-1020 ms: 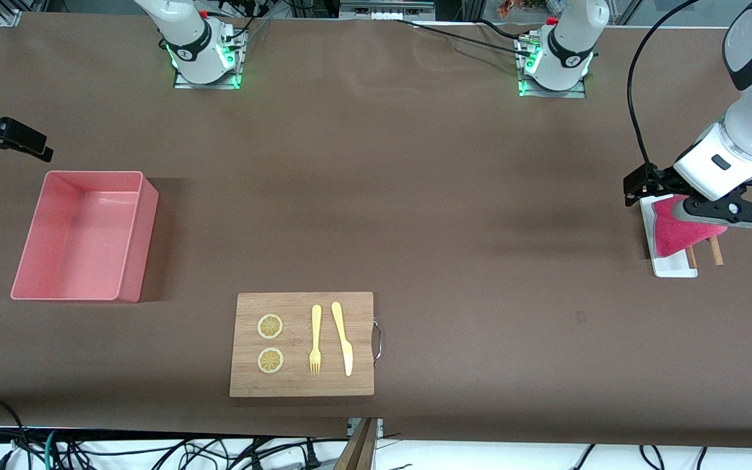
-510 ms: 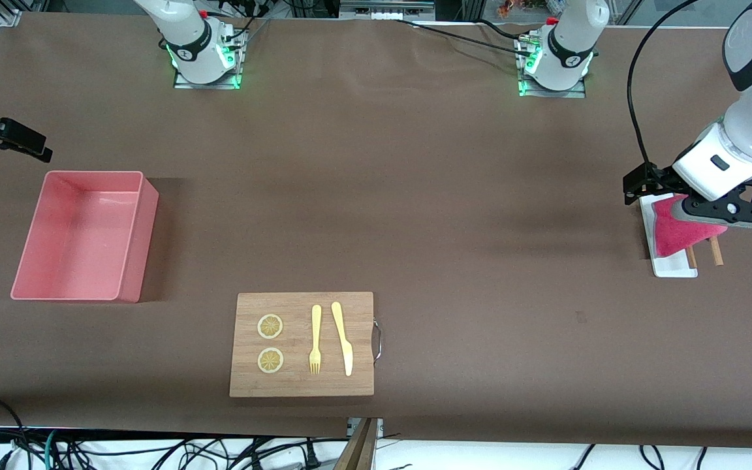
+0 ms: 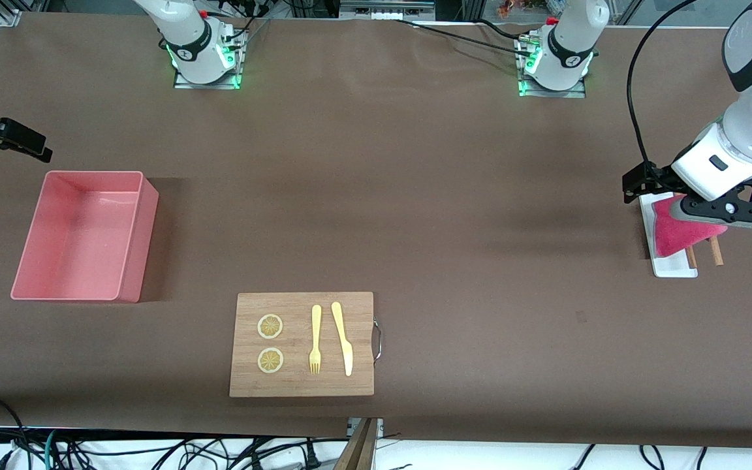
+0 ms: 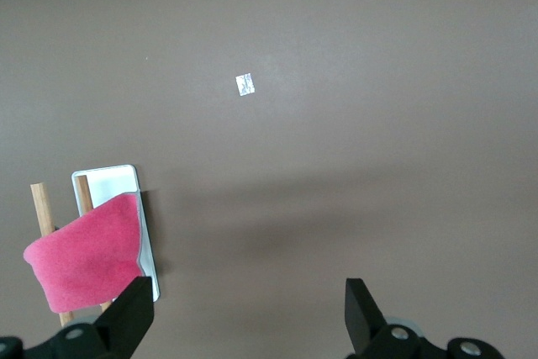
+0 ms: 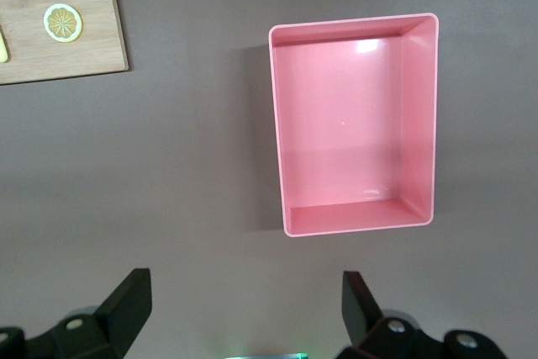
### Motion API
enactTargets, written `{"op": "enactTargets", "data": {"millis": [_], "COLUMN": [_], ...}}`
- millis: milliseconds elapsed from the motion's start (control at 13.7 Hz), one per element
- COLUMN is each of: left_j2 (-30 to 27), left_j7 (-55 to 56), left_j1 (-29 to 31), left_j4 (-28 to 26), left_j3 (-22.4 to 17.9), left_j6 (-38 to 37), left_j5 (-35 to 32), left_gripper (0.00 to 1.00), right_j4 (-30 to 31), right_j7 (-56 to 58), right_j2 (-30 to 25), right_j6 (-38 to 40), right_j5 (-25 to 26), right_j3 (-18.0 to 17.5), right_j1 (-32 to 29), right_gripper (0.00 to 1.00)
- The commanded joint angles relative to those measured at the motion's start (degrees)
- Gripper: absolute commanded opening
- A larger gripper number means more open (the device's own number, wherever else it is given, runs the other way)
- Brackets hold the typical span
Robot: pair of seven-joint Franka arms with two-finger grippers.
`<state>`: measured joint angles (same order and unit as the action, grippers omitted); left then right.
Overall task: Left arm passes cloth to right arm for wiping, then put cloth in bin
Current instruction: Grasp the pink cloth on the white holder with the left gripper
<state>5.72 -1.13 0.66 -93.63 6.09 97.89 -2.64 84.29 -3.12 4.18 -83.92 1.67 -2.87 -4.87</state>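
Note:
The magenta cloth [image 3: 671,234] lies draped over two brown sticks [image 3: 715,251] on a small white tray [image 3: 675,266] at the left arm's end of the table. My left gripper [image 3: 725,214] hangs high above it, open. In the left wrist view the cloth [image 4: 84,262] sits beside one finger [image 4: 134,308], and only bare table shows in the left gripper [image 4: 248,304]. The pink bin [image 3: 149,222] stands empty at the right arm's end. My right gripper [image 3: 7,137] waits open over the table beside the bin [image 5: 419,115]; nothing is in the right gripper [image 5: 245,296].
A wooden cutting board [image 3: 301,385] with two lemon slices [image 3: 270,326], a yellow fork [image 3: 315,339] and a yellow knife [image 3: 343,339] lies near the front camera. A small scrap of tape [image 4: 245,85] is stuck to the brown table cover.
The left gripper has drifted very slightly over the tray. The cloth, the bin and the right gripper have not moved.

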Motion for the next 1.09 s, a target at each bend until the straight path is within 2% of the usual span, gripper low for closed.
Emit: {"op": "enactTargets", "data": {"millis": [0,583,729,1020], "left_j2": [0.7,0.7,1.9,7.3], "left_j7": [0.0,-0.1,-3.2,-13.8], "left_j1": [-0.7,-0.7,-1.0,-0.1], "left_j4": [1.6,1.6,1.4,1.4], "left_j3": [-0.6,-0.6,-0.6,-1.1], "left_j6": [-1.4,-2.8,-6.8,-7.3], "left_j5": [0.2,0.0,0.0,-0.5], "left_gripper": [1.0,1.0,1.0,1.0], "right_j4": [-1.6,-1.6,-1.6,-1.6], "right_j7": [1.1,1.1,1.0,1.1], "right_j2": [0.8,0.8,0.8,1.0], "right_j6": [0.4,0.3,0.3,0.3], "right_j5": [0.6,0.6,0.7,0.7], "right_j3": [0.0,0.0,0.0,0.0], "right_j1": [-0.2,-0.2,-0.2,-0.3], "right_gripper": [1.0,1.0,1.0,1.0]}}
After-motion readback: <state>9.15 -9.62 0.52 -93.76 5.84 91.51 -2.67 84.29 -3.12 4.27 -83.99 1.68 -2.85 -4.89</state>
